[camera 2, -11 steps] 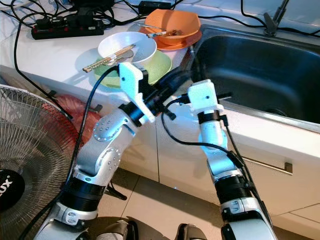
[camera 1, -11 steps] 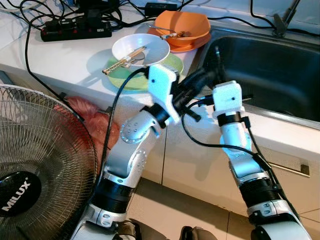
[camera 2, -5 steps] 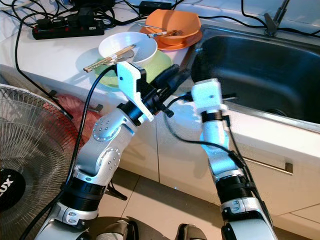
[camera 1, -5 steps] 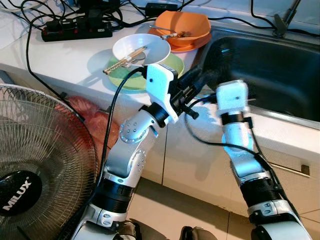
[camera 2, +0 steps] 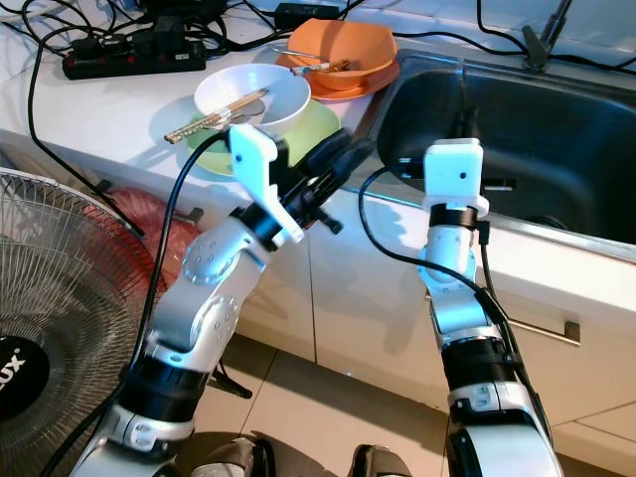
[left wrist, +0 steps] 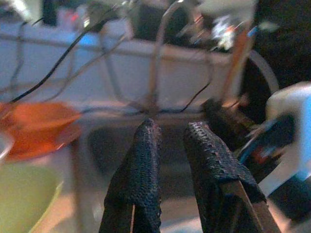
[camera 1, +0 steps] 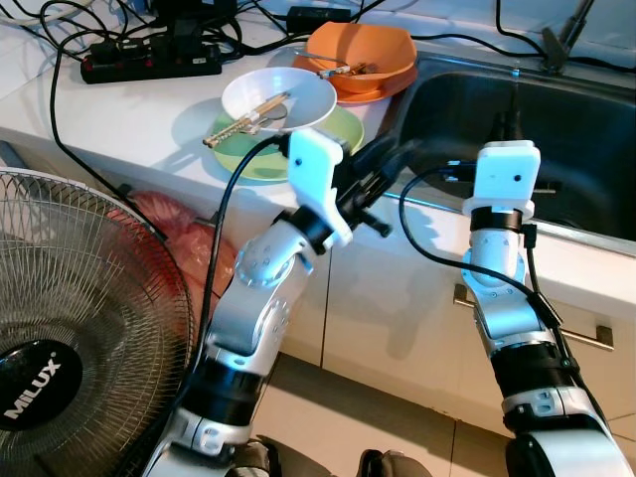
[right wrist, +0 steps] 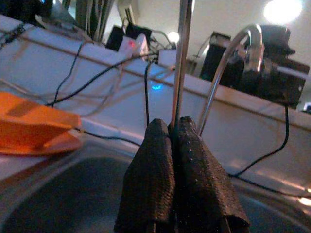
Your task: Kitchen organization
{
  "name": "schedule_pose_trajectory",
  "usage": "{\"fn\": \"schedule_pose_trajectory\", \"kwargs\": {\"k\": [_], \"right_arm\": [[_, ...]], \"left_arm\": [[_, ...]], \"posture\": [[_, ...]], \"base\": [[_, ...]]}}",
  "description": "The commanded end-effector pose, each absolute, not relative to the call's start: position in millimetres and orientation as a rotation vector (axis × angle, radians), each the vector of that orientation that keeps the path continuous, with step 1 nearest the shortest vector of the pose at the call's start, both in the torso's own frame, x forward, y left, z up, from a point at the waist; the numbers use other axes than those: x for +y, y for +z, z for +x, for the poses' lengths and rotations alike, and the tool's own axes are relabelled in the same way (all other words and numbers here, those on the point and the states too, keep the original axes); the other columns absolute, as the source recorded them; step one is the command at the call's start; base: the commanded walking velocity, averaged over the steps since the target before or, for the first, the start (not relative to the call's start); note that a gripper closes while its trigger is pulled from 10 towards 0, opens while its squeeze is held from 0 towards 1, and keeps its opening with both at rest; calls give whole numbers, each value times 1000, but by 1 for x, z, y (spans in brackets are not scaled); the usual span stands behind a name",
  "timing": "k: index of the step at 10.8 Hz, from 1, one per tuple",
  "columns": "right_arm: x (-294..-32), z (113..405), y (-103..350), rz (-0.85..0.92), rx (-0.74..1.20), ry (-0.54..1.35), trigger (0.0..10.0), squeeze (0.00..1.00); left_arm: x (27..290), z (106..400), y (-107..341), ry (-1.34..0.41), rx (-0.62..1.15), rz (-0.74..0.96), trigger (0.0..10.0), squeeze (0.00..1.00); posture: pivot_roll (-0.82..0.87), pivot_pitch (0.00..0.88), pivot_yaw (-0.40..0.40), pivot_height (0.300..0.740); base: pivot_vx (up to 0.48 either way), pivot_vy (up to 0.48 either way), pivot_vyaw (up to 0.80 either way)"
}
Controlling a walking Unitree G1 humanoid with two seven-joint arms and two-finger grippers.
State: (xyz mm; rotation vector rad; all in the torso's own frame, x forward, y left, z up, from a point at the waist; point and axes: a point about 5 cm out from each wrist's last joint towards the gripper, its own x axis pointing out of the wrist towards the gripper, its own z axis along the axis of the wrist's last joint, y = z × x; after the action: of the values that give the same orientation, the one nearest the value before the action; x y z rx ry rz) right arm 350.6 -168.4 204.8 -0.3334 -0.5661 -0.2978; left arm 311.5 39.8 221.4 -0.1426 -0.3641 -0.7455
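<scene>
A thin metal utensil [right wrist: 183, 53] stands upright, pinched between the closed fingers [right wrist: 150, 179] of the right gripper [right wrist: 176, 127], its upper end running up past the fingertips; what kind of utensil it is cannot be told. The right gripper [camera 1: 509, 127] is raised over the near edge of the sink [camera 1: 586, 149]. Beyond its fingers curve a faucet [right wrist: 228, 58] and dark cables along the wall.

The left gripper [left wrist: 170, 133] has its fingers [left wrist: 141, 165] slightly apart, holding nothing, and sits at the table [camera 1: 129, 119] edge beside the sink's left rim. Just beside its fingers lies a green plate [camera 1: 343, 129] bearing a white bowl [camera 1: 298, 94] with chopsticks [camera 1: 243, 117] across it. Farther from them sits an orange bowl [camera 1: 363, 50] on an orange plate, with a power strip [camera 1: 149, 58] well beyond. A fan [camera 1: 79, 318] stands on the floor, to the left of the left arm.
</scene>
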Motion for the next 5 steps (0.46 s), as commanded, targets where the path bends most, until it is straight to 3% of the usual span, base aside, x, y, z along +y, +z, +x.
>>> {"fn": "schedule_pose_trajectory", "kwargs": {"k": [1, 5], "right_arm": [[-174, 354, 207, -318, -557, -323, 10000, 0], [-184, 364, 205, -307, -509, -335, 10000, 0]], "left_arm": [[52, 317, 206, -669, -313, -120, 10000, 0], [81, 319, 187, -568, -269, -81, 10000, 0]], "posture": [[11, 130, 36, 740], [24, 136, 29, 740]], "base": [[0, 0, 0], [0, 0, 0]]}}
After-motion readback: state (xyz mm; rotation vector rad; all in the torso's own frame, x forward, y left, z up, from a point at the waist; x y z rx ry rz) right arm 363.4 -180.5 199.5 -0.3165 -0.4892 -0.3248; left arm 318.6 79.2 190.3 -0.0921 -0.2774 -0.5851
